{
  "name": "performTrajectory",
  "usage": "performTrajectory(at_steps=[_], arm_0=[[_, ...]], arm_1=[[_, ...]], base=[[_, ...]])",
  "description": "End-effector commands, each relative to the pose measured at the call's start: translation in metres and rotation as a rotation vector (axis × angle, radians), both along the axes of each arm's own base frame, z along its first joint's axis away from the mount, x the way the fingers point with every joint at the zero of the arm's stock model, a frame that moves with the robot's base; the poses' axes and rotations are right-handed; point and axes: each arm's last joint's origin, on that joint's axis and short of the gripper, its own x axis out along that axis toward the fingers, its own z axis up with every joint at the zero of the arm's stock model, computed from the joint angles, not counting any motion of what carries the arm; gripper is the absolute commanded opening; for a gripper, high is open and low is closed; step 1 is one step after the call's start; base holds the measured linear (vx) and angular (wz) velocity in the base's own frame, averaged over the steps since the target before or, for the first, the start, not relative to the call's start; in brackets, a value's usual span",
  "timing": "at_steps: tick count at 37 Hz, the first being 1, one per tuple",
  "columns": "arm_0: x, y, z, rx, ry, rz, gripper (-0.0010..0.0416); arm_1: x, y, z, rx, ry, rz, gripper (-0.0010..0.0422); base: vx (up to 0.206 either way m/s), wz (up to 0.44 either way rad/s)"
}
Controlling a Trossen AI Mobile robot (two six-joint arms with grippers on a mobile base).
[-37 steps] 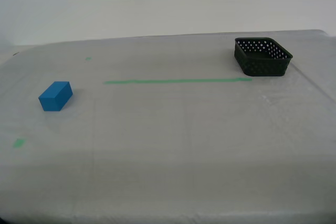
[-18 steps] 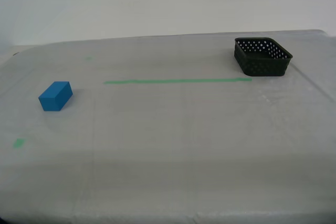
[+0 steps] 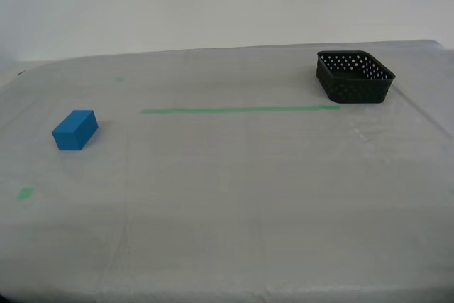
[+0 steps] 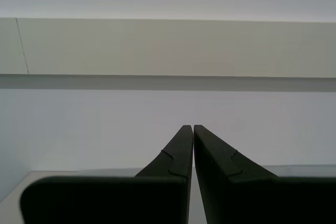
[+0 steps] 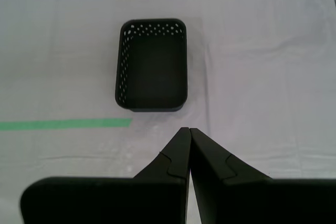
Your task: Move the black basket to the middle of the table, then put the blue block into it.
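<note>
The black basket (image 3: 355,76) stands empty near the far edge of the table (image 3: 234,189), toward the exterior view's right, just past the end of the green tape line (image 3: 240,110). The blue block (image 3: 74,130) lies by itself toward the exterior view's left. Neither arm shows in the exterior view. The first wrist view looks down on the black basket (image 5: 152,72); my first gripper (image 5: 189,129) is shut, above the table and short of the basket's near wall, touching nothing. My second gripper (image 4: 192,127) is shut and points at a bare pale wall.
Small green tape bits (image 3: 25,193) mark the sheeting toward the exterior view's left, and another tape bit (image 3: 119,79) lies farther back. The table's far edge runs close behind the basket, with a white wall (image 3: 213,12) beyond.
</note>
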Motion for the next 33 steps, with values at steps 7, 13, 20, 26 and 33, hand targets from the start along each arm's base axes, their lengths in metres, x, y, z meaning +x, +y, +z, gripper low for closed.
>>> performTrajectory(at_steps=[7, 13, 20, 26, 33], arm_0=[[0.017, 0.000, 0.000, 0.021, 0.088, 0.013, 0.0000], [0.025, 0.000, -0.001, 0.023, 0.119, 0.013, 0.0000], [0.039, -0.004, -0.005, 0.036, 0.133, 0.014, 0.0000], [0.052, -0.007, -0.011, 0.062, 0.149, 0.027, 0.0000], [0.066, -0.009, -0.017, 0.053, 0.184, 0.040, 0.0000]], arm_1=[[0.000, 0.000, 0.001, 0.001, -0.005, 0.000, 0.0000], [0.000, 0.000, 0.001, 0.001, -0.005, 0.000, 0.0000], [0.000, 0.000, 0.001, 0.001, -0.005, 0.000, 0.0000], [0.000, 0.000, 0.001, 0.001, -0.005, 0.001, 0.0000], [0.000, 0.000, 0.001, 0.001, -0.005, 0.000, 0.0000]], base=[[0.000, 0.000], [0.000, 0.000], [0.000, 0.000], [0.000, 0.000], [0.000, 0.000]])
